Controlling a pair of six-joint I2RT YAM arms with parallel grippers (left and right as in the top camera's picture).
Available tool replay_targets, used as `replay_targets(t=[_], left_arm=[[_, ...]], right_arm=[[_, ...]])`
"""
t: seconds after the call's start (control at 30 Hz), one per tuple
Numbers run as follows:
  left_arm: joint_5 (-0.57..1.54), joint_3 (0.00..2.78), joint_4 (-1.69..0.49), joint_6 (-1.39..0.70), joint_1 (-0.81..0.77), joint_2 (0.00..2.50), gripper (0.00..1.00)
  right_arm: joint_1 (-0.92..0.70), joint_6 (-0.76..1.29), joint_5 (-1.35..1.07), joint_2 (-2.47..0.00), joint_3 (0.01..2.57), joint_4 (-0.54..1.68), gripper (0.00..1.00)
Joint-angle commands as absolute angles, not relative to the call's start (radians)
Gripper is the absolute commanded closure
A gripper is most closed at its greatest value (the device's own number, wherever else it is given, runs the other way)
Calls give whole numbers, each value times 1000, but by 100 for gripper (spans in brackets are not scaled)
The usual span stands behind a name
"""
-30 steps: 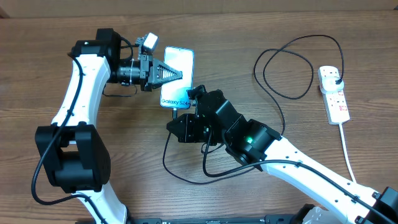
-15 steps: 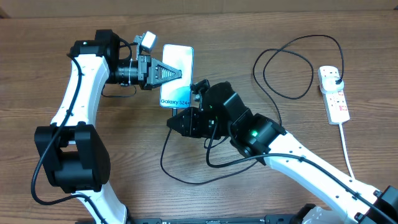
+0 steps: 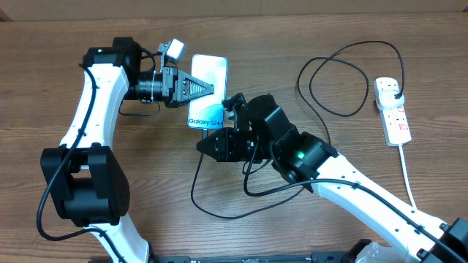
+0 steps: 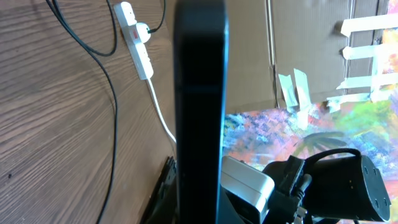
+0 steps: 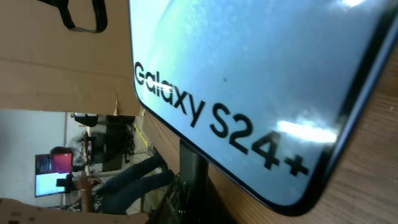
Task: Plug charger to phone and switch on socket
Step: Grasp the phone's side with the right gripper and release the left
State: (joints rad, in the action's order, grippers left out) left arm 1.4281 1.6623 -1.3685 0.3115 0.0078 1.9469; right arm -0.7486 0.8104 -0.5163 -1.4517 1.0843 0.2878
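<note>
The phone, its light screen reading "Galaxy S24+", is lifted above the table with my left gripper shut on its front and back. In the left wrist view the phone shows edge-on as a dark bar rising from the left gripper. My right gripper sits just below the phone's bottom edge, shut on the charger's connector, which reaches up to the rim of the phone; whether it is seated is hidden. The charger cable loops away to its plug in the socket.
The socket's white lead runs toward the table's front right. A large cable loop lies right of centre. In the left wrist view the socket and cable lie on the wood, with the right arm close by.
The right arm has shifted a little up and right, its gripper staying under the phone's bottom edge. The cable loop near the front has moved slightly. The left arm holds still.
</note>
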Motion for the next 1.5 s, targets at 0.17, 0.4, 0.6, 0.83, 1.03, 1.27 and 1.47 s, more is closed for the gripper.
replay_targets(t=[0.17, 0.4, 0.6, 0.83, 1.03, 1.27, 1.47], left_arm=[[1423, 1665, -1391, 344, 0, 1929, 96], [1581, 1665, -1384, 331, -10, 1929, 96], [1582, 1665, -1383, 310, -59, 1929, 96], [1582, 1665, -1380, 310, -79, 1929, 96], [1582, 1665, -1371, 311, -79, 1929, 96], [1580, 1665, -1338, 311, -79, 1929, 89], [1479, 1665, -1247, 308, -71, 1929, 0]], right_arm=[[-576, 704, -601, -1433, 1108, 336, 18], [-435, 698, -913, -1429, 1108, 250, 30], [-433, 705, -978, -1442, 1106, 177, 43], [-433, 701, -1002, -1487, 1106, 177, 61], [-443, 671, -1015, -1499, 1106, 178, 71], [-446, 656, -1013, -1499, 1106, 168, 96], [-442, 625, -1011, -1499, 1106, 183, 96]])
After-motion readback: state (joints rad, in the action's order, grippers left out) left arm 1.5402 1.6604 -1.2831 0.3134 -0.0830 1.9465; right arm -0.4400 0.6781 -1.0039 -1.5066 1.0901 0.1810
